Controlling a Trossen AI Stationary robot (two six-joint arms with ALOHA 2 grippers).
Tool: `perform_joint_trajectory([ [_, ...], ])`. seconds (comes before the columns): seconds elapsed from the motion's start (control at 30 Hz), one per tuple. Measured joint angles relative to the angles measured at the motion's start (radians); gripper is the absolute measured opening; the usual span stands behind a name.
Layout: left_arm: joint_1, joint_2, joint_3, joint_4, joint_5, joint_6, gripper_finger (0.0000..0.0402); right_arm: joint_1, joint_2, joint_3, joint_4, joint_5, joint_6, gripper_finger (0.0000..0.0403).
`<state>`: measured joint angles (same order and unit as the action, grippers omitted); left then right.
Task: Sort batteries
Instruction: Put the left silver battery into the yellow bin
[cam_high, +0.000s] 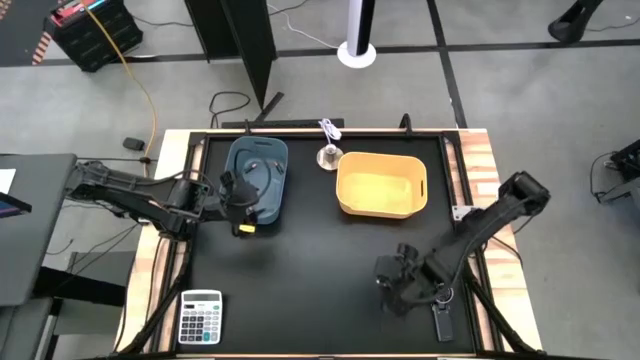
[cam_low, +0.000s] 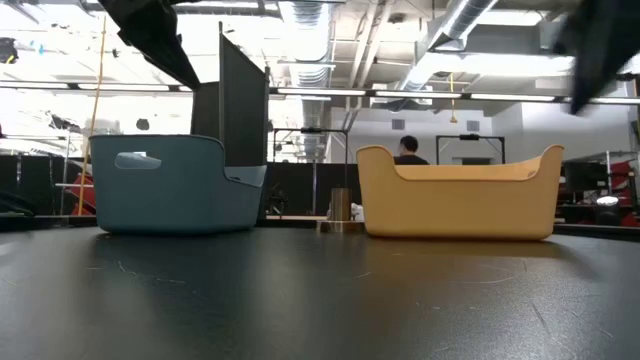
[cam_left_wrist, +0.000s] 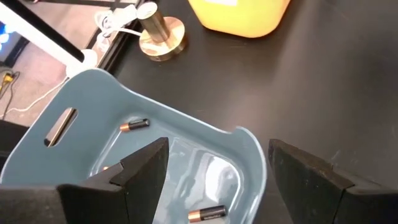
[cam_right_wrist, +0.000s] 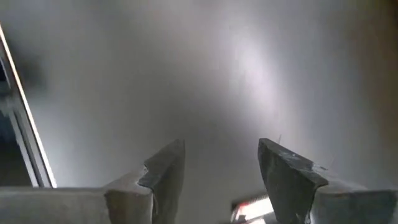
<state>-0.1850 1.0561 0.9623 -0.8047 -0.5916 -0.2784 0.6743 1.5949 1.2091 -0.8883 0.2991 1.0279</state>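
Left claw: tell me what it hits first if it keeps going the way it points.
The left claw, open, points into the blue bin. It would likely meet the bin's floor first, near a battery; depth is unclear.

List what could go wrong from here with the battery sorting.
1. The left gripper is open at the near rim of the blue bin, which holds dark batteries; dropping lower could catch the wall and shove the bin.
2. The right gripper, open and empty, hangs close above the black mat; a blind descent could strike it.
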Motion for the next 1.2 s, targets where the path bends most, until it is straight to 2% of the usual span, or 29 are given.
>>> perform_joint_trajectory([
  [0.1, -0.016, 0.000, 0.000, 0.000, -0.014, -0.018, 0.0272, 0.043, 0.018, 0.000, -0.042, -0.013, 0.051, 0.0221],
  [0.4, -0.070, 0.000, 0.000, 0.000, -0.027, -0.046, 0.0272, 0.113, 0.031, -0.002, -0.134, -0.015, 0.051, 0.0246],
  [0.47, -0.081, 0.000, 0.000, 0.000, -0.041, -0.060, 0.0272, 0.107, 0.034, -0.002, -0.151, -0.015, 0.101, 0.0257],
  [0.6, -0.109, 0.000, 0.000, -0.001, -0.070, -0.083, 0.0272, 0.066, 0.042, -0.003, -0.187, -0.073, 0.301, 0.0273],
  [0.73, -0.131, 0.001, 0.000, 0.001, -0.092, -0.086, 0.0272, 0.053, 0.050, -0.003, -0.146, -0.081, 0.390, 0.0275],
  [0.97, -0.159, 0.001, 0.000, 0.002, -0.105, -0.085, 0.0272, 0.030, 0.138, -0.004, -0.121, -0.093, 0.465, 0.0276],
  [1.2, -0.163, 0.001, 0.000, 0.008, -0.114, -0.080, 0.0272, -0.013, 0.192, -0.029, -0.122, -0.094, 0.458, 0.0276],
])
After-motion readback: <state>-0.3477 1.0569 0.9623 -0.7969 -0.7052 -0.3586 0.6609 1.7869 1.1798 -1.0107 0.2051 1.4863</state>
